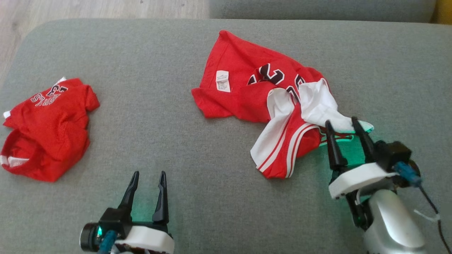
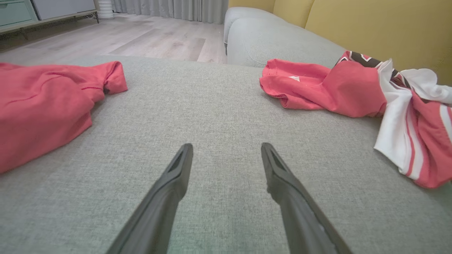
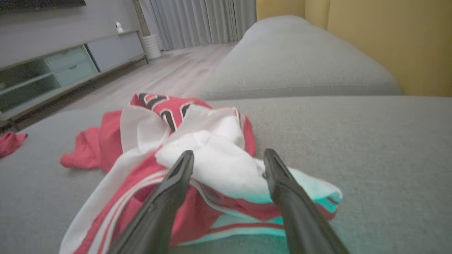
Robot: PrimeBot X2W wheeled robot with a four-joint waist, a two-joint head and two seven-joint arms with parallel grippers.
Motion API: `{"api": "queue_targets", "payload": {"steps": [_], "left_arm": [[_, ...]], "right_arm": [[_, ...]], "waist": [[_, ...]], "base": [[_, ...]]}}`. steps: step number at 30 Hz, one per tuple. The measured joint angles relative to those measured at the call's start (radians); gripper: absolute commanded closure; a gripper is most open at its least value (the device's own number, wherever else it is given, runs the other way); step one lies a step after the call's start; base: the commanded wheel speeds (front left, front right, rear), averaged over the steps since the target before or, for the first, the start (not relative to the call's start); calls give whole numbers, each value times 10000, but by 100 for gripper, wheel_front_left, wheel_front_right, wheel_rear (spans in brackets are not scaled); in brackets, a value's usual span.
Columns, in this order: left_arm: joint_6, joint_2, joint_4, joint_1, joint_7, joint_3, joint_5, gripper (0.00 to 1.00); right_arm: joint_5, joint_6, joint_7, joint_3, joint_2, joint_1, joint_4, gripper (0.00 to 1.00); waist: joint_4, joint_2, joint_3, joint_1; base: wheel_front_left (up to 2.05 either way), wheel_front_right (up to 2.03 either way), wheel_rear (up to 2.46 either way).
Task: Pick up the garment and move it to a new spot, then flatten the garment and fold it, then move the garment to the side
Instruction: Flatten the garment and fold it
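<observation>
Red crumpled jersey [image 1: 247,95] sits around 2 o'clock on the grey cushion [image 1: 176,123]. The right gripper [image 1: 341,121] is spread wide over its 4 o'clock corner, and the left gripper [image 1: 149,173] is wide too, down at 7.

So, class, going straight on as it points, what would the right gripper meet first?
Most likely the white fold of the crumpled red jersey, just ahead of the open right gripper; contact is unclear.
</observation>
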Motion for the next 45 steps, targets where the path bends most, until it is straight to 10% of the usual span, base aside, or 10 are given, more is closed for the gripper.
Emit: {"api": "queue_targets", "payload": {"steps": [8, 9, 11, 22, 34, 35, 36, 45], "left_arm": [[71, 0, 4, -67, 0, -121, -226, 0], [71, 0, 2, -105, 0, -140, -259, 0], [73, 0, -2, -202, 0, -190, -284, 0], [73, -2, 2, -275, -2, -337, -466, 0], [-107, -15, 167, -775, -2, -1348, -546, 0], [-105, -19, 188, -771, 0, -1394, -546, 0], [-104, -17, 207, -770, -2, -1427, -546, 0], [-19, -15, 265, -732, -2, -1511, -635, 0]], "right_arm": [[-750, 0, 4, 50, -15, -265, 1574, 0], [-769, 0, 4, 42, -25, -384, 1695, 52], [-777, 0, 4, -15, -33, -648, 1822, 100], [-1026, 0, 6, -677, -723, -1396, 1490, 100], [-1960, 0, 153, -1053, -3981, -5831, 2525, 100], [-2086, 0, 299, -1057, -4059, -6028, 2782, 77], [-2115, 0, 408, -1164, -4069, -6203, 3037, 0], [-2339, 0, 245, -805, -3152, -6463, 4146, 0]], "waist": [[92, 0, 136, 0], [98, 0, 156, 0], [104, 0, 202, 0], [202, 0, 418, -1], [1477, 0, 693, 0], [1619, 0, 712, 0], [1746, 0, 732, 0], [1996, 0, 727, -1]], "base": [[0, 0, 0], [0, 0, 0], [0, 0, 0], [0, 0, 0], [0, 0, 0], [0, 0, 0], [0, 0, 0], [0, 0, 0]]}}
